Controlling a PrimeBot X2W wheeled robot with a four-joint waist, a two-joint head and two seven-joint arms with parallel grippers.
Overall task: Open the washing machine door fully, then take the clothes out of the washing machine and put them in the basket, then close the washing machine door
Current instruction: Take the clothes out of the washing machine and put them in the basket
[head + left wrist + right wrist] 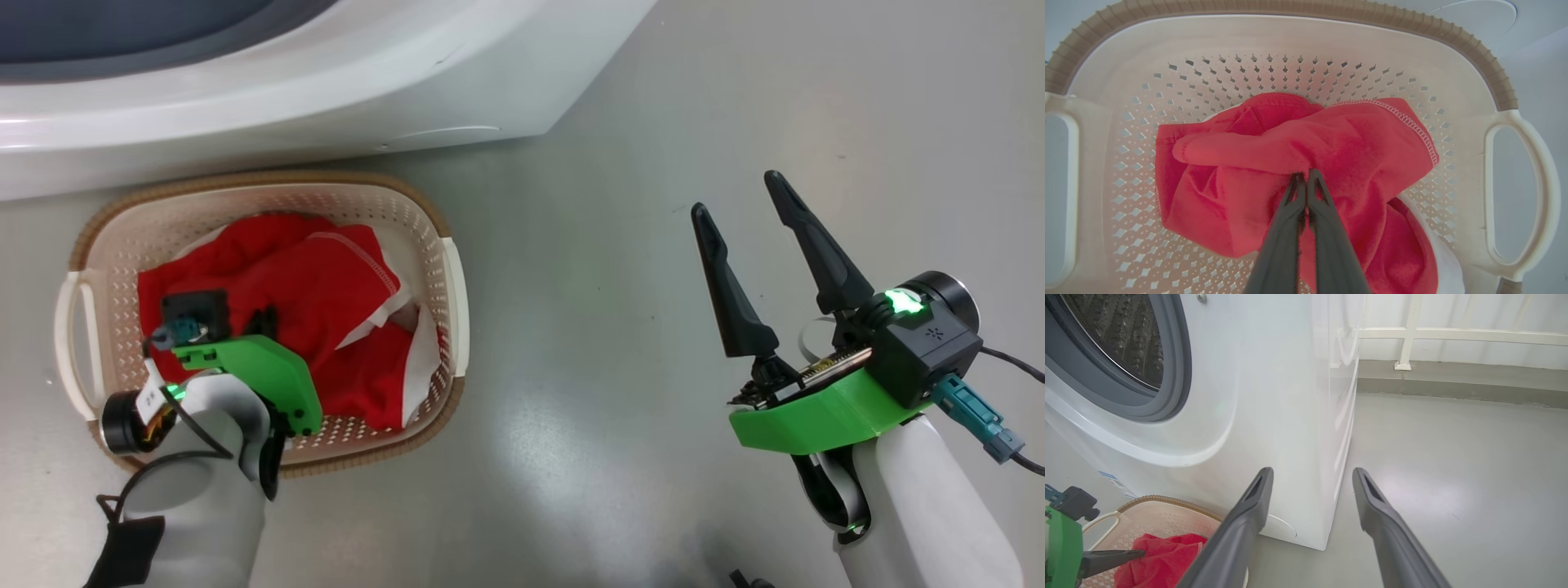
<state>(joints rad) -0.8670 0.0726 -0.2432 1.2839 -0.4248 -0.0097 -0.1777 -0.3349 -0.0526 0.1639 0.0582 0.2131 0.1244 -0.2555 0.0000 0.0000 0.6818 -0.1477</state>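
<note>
- Two grippers nearest. The left gripper (1306, 176) points down inside the basket (1290, 36), jaws closed tight, tips right at the clothes (1355, 139).
- right gripper (739, 196) is well apart on the right, over bare floor (588, 269), jaws spread wide, nothing between them.
- clothes are red with white stitched trim, bunched in a heap on the basket bottom, all inside the rim. White fabric shows at the heap's right edge.
- basket sits on the floor just in front of the washing machine (326, 98). It has cream perforated walls, a brown rim and side handles.
- washing machine mouth is uncovered in the right wrist view, with a grey seal (1171, 375) around the steel drum (1118, 330). Blue label sticker (1112, 479) sits low on the front.
- Far back, a white railing (1453, 334) runs along the wall.
</note>
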